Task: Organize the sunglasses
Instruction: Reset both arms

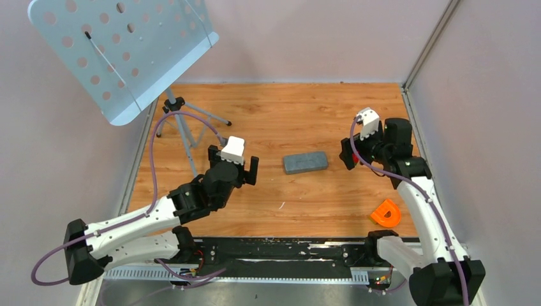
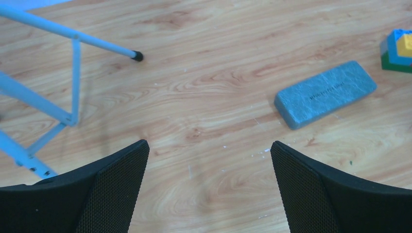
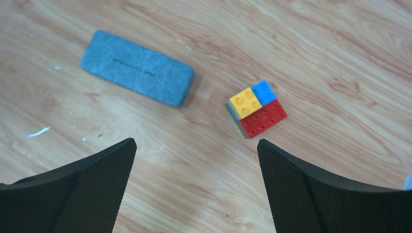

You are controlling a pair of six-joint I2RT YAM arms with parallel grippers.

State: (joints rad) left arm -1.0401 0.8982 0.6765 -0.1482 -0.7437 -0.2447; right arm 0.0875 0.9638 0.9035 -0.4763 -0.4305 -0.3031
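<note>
The sunglasses do not show in any view. The grey oblong glasses case (image 1: 305,162) lies closed on the wooden table, midway between the arms; it also shows in the left wrist view (image 2: 325,93) and the right wrist view (image 3: 137,68). My left gripper (image 1: 233,162) is open and empty, hovering left of the case, with bare wood between its fingers (image 2: 209,145). My right gripper (image 1: 356,150) is open and empty, hovering right of the case, over a small stack of toy bricks.
A small stack of red, yellow, blue and green toy bricks (image 3: 256,108) sits just right of the case, under my right gripper. An orange D-shaped part (image 1: 386,213) lies at the front right. A pale blue music stand (image 1: 127,51) with tripod legs (image 2: 73,34) stands at the back left.
</note>
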